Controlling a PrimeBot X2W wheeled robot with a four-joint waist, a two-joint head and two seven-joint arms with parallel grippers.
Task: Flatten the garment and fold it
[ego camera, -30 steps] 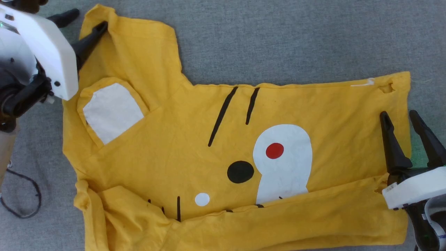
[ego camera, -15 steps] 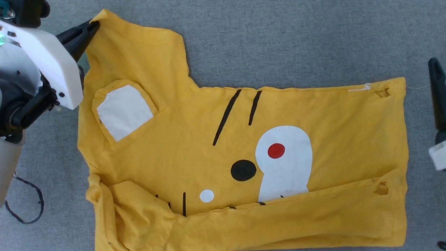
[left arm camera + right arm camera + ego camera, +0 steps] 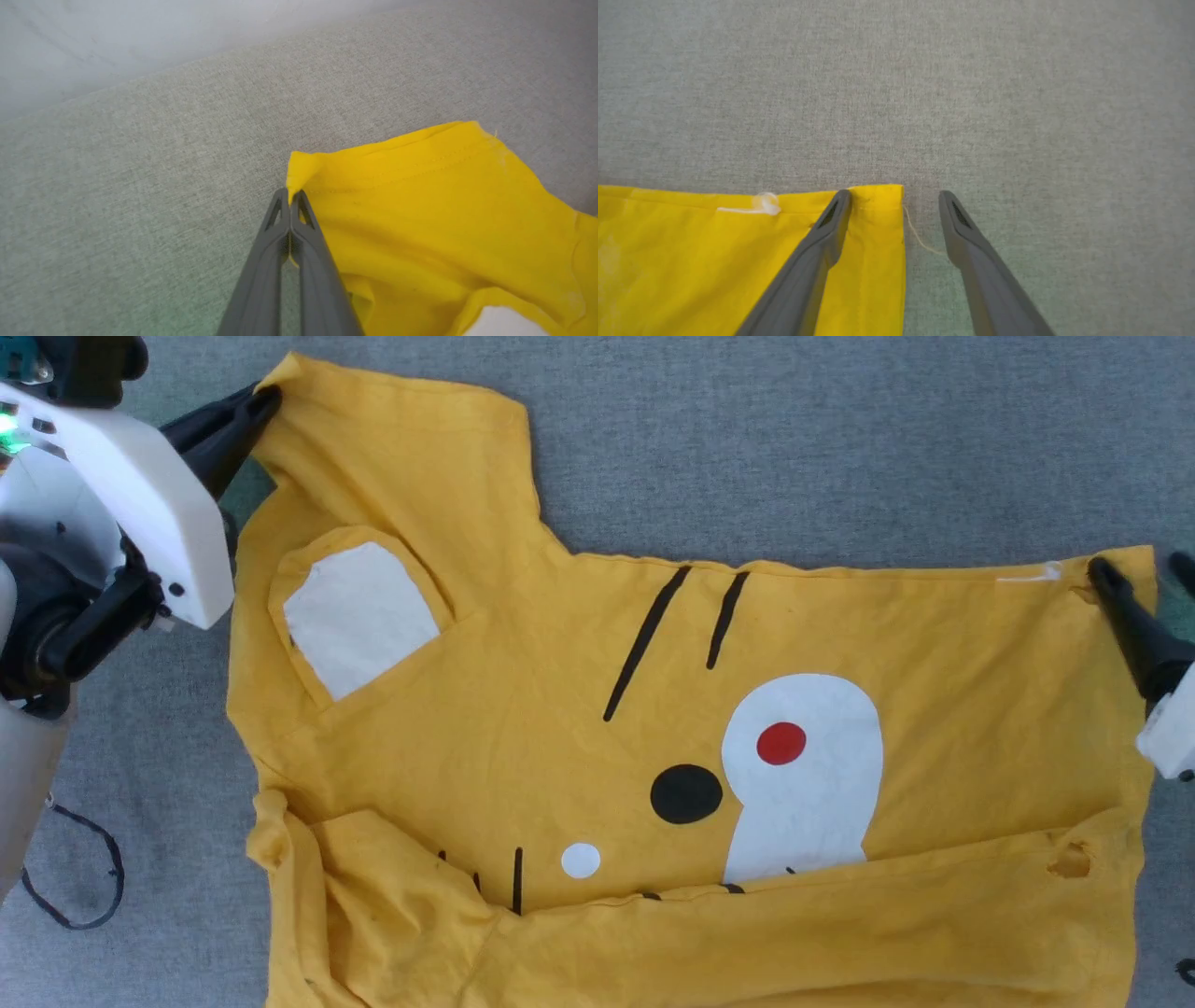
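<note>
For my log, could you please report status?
Left end effector shut on garment sleeve corner. Right end effector open, straddling hem corner. Near edge folded over.

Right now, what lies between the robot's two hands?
The garment, spread on grey cloth: the left hand pinches its sleeve corner, the open right hand straddles a hem corner. Head view.

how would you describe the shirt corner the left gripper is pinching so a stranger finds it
The yellow garment lies spread on the grey fabric surface. Follow the sleeve at the head view's upper left, beyond the white ear patch, to its far corner. That corner alone is clamped in the shut left gripper; the right gripper stands open astride a hem corner.
</note>
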